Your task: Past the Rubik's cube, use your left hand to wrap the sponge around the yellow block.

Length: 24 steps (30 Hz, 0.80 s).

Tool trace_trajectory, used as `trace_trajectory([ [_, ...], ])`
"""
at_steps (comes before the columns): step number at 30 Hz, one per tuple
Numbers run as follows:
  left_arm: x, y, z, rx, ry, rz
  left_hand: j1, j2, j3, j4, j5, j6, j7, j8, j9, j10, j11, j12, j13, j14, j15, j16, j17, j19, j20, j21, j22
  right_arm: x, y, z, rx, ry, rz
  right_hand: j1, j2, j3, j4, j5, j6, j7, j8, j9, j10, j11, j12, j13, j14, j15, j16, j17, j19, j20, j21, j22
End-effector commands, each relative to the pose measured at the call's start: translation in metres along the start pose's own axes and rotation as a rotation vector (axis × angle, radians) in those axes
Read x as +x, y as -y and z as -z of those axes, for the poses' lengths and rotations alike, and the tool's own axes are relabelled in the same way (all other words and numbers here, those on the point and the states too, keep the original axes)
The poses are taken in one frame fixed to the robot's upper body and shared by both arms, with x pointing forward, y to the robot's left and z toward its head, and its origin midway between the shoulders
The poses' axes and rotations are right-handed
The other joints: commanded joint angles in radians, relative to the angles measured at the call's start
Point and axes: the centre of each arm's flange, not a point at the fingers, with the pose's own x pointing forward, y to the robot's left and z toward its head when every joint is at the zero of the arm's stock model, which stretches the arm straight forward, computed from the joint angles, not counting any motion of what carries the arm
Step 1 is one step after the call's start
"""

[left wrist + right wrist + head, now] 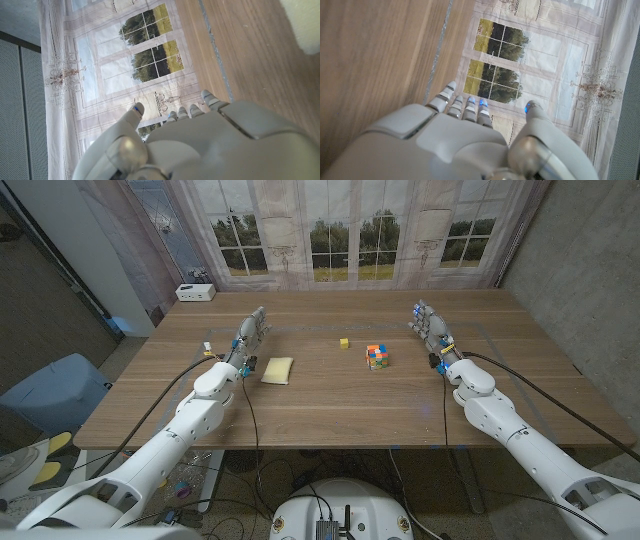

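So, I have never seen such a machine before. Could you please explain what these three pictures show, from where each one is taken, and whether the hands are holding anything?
This is a robot with two arms, each ending in a hand with fingers. The wide picture comes from a camera on its head, looking down at a wooden table. The left hand and the right hand hold nothing; their fingers are apart. On the table lie a pale yellow sponge beside the left hand, a small yellow block and a Rubik's cube. A white box sits at the far corner. The other two pictures come from cameras on the wrists, looking along the palm of each hand; they are turned, so the window backdrop looks sideways.
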Motion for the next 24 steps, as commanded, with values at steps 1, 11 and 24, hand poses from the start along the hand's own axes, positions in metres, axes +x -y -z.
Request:
trace_trajectory([
  [1, 0.000, -0.001, -0.002, 0.035, -0.005, -0.008, 0.011, 0.027, 0.005, -0.003, 0.007, -0.046, -0.003, 0.004, 0.004, -0.045, -0.003, 0.005, 0.003, -0.050, 0.000, 0.004, 0.003, -0.009, -0.003, 0.005, 0.001, -0.002, 0.001, 0.002, 0.003, 0.001, 0.008, 0.006, -0.003, 0.008, -0.001, 0.005, 0.007, -0.001, 0.006, 0.004, 0.008, 0.002, 0.004, 0.004, -0.006, -0.004, 0.008, 0.003, 0.006, 0.000, 0.008, 0.003],
  [11, -0.002, -0.001, -0.011, 0.193, -0.030, -0.022, 0.026, -0.040, -0.024, -0.048, -0.004, -0.018, -0.038, 0.011, 0.005, -0.033, -0.011, 0.008, 0.004, -0.009, 0.017, 0.013, 0.002, 0.001, 0.012, -0.003, 0.000, -0.005, 0.002, 0.004, 0.009, 0.002, 0.016, 0.004, -0.002, 0.008, -0.002, 0.005, 0.008, -0.003, 0.006, 0.004, 0.009, 0.003, 0.003, 0.004, -0.004, 0.005, 0.008, 0.003, 0.005, 0.003, 0.007, 0.003],
  [24, -0.013, 0.000, -0.027, 0.501, -0.050, -0.019, 0.056, -0.073, -0.045, -0.103, -0.009, 0.066, -0.049, 0.026, 0.005, 0.059, -0.013, 0.033, 0.005, 0.084, 0.037, 0.024, 0.004, 0.044, 0.060, -0.004, 0.002, -0.011, -0.004, 0.004, 0.007, 0.004, 0.019, 0.001, -0.002, 0.006, -0.002, 0.004, 0.015, -0.006, 0.008, 0.004, 0.016, 0.011, 0.005, 0.004, -0.002, 0.015, 0.010, 0.004, 0.006, 0.011, 0.008, 0.003],
])
